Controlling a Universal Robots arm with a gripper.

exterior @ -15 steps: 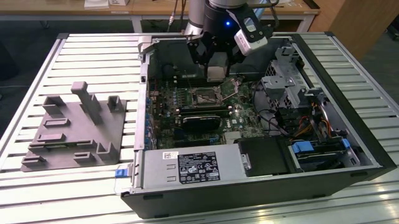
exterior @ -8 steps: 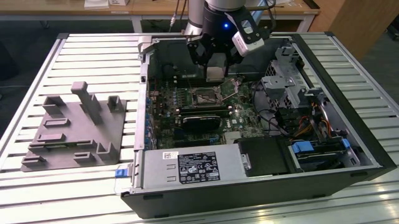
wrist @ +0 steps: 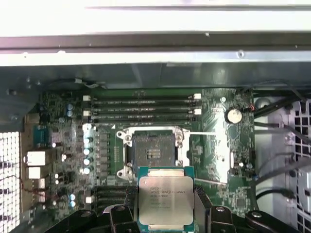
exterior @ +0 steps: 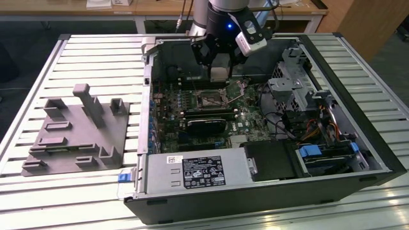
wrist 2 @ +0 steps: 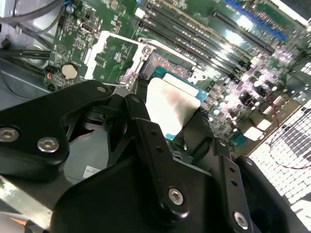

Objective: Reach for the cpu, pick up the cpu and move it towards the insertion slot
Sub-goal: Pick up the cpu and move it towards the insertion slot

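My gripper (exterior: pixel 218 73) hangs inside the open computer case, shut on the cpu (exterior: pixel 219 67), a flat square chip with a silvery-white top. In the first wrist view the cpu (wrist: pixel 165 199) sits between the two black fingers (wrist: pixel 127 200), just short of the insertion slot (wrist: pixel 154 151), whose metal frame stands open around a dark centre. The second wrist view shows the cpu (wrist 2: pixel 170 107) tilted between the fingers (wrist 2: pixel 146 131), above the insertion slot (wrist 2: pixel 163 65). In the exterior view the insertion slot (exterior: pixel 208 98) lies below the gripper, a little nearer the camera.
A grey plastic fixture (exterior: pixel 76 132) with upright posts stands on the slatted table at the exterior view's left. Inside the case are long memory slots (wrist: pixel 141 109), a black heatsink block (exterior: pixel 206 125), a power supply (exterior: pixel 195 172), and a drive cage with cables (exterior: pixel 300 86).
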